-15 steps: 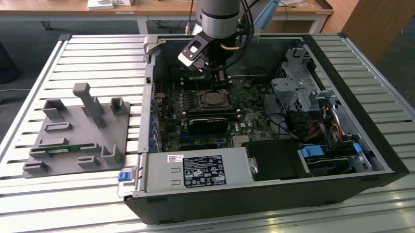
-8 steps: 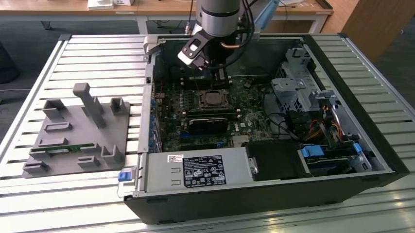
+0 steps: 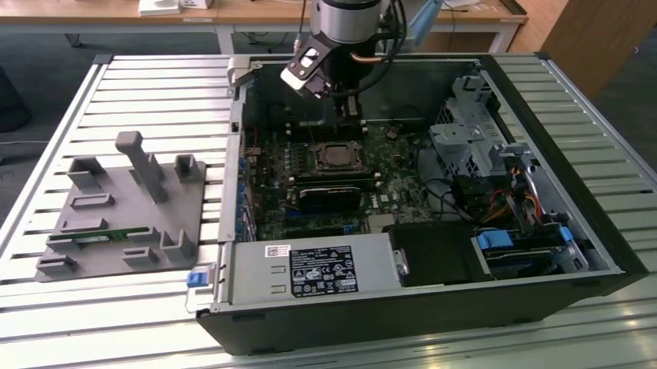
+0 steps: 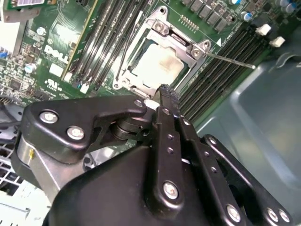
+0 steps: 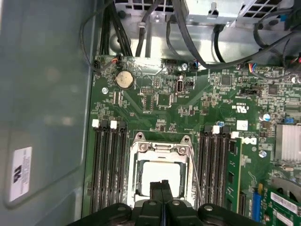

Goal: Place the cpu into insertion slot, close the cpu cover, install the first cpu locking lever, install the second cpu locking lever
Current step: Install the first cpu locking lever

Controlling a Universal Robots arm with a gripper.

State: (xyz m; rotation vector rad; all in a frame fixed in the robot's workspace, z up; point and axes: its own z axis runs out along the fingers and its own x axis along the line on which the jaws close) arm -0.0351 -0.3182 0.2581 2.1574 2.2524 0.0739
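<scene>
The cpu [image 5: 160, 170] lies in the insertion slot [image 3: 312, 157], with the cpu cover [image 4: 181, 41] down around it. The pincer [image 5: 162, 182], tips together and empty, hovers just above the slot's edge. A thin lever [image 4: 230, 59] juts out beside the slot.

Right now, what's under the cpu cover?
The cpu, its silver top showing through the cut-out of the cpu cover. The chip's edges under the frame, and whatever lies beneath the chip, are hidden.

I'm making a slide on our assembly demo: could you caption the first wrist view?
Shut gripper close to the cpu, which lies framed by the lowered cpu cover on the green motherboard.
</scene>
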